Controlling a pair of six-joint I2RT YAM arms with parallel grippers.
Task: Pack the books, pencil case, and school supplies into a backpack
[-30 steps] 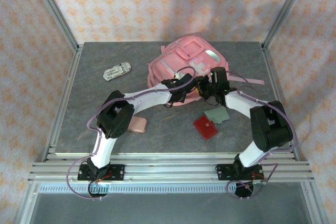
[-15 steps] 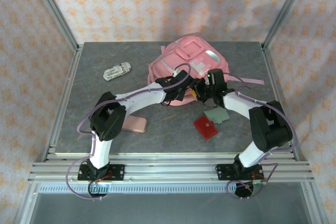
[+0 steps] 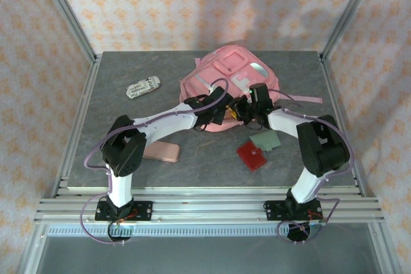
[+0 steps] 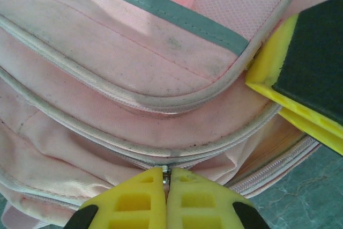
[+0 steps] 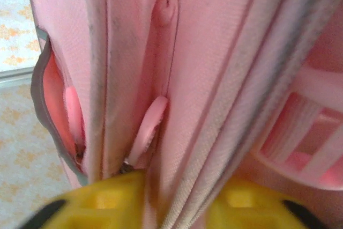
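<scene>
Two claws meet at the near edge of the pink backpack (image 3: 225, 72), which lies toward the back right of the table (image 3: 115, 68). The left claw (image 4: 166, 178) is pressed together on a small metal zipper tab (image 4: 166, 171). The right claw (image 5: 174, 199) is closing on a fold of the backpack's fabric. A red pad (image 3: 251, 155) and a grey-green card (image 3: 266, 140) lie just in front.

Far-left tabletop (image 3: 115, 110) mostly open; only a small white case (image 3: 142, 87) lies there. Backpack (image 3: 228, 75) blocks far centre-right, its strap (image 3: 307, 99) trailing to the right. Both arms meet at the bag's near edge, L end effector (image 3: 217, 108) & R end effector (image 3: 249, 111) just beside each other, so no way through betw. them. Near-centre strip is free betw. a flat pink item (image 3: 162, 152), partly under L arm, and red pad (image 3: 251, 155) w/ grey-green card (image 3: 266, 140) just beside it. Frame posts (image 3: 64, 8) bound the sides.
</scene>
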